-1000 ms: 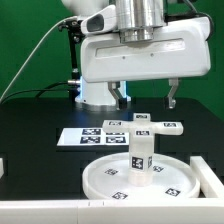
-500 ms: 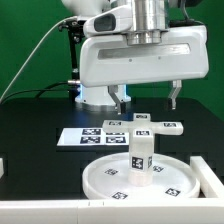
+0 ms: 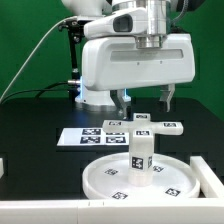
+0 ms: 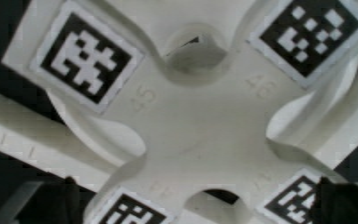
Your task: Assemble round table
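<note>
The round disc (image 3: 138, 178) lies at the front of the black table. The short cylinder leg (image 3: 141, 152) stands upright at its centre, tags on its sides. The cross-shaped foot (image 3: 151, 126) lies flat on top of the leg. It fills the wrist view (image 4: 194, 120), with tags on its arms. My gripper (image 3: 144, 97) hangs above the foot, clear of it. It is open and empty, with its fingers spread wide to either side. The fingertips do not show clearly in the wrist view.
The marker board (image 3: 96, 135) lies flat on the table at the exterior view's left of the foot. The arm's base stands behind it. A white block (image 3: 209, 172) sits at the exterior view's right edge beside the disc. A white ledge runs along the front.
The hand has turned a lot above the foot, and the fingers look slightly closer together in the exterior view. The disc, leg and foot have not moved.
</note>
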{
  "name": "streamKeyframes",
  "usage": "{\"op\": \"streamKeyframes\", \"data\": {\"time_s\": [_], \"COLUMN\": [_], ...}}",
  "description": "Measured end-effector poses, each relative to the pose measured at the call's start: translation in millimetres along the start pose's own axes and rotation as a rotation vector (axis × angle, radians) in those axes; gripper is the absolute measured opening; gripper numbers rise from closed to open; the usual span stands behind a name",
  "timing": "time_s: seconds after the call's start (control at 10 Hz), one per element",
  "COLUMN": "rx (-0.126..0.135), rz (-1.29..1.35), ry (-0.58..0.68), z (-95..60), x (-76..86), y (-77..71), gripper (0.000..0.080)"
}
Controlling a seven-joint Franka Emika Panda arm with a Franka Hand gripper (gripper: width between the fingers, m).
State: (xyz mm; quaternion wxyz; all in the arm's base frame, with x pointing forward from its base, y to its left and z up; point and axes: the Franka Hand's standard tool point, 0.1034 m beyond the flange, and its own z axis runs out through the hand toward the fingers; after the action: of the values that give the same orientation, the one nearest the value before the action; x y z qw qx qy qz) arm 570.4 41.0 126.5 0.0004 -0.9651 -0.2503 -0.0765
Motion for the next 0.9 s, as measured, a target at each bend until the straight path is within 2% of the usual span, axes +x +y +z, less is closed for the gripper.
{"op": "streamKeyframes", "data": {"time_s": [0.2, 0.3, 0.4, 0.5, 0.9], "rx": [0.005, 0.028, 0.033, 0.022, 0.024], "rz": [0.015, 0.032, 0.025, 0.015, -0.054], "ry": [-0.009, -0.059, -0.084, -0.075, -0.081], "z": [1.6, 6.9, 8.9, 9.9, 13.6], "x": [-1.5, -6.9, -3.9, -2.3, -5.6], "y": [-1.1, -5.2, -4.7, -4.6, -1.0], "gripper": [0.0649, 0.0649, 0.0649, 0.0649, 0.0649]}}
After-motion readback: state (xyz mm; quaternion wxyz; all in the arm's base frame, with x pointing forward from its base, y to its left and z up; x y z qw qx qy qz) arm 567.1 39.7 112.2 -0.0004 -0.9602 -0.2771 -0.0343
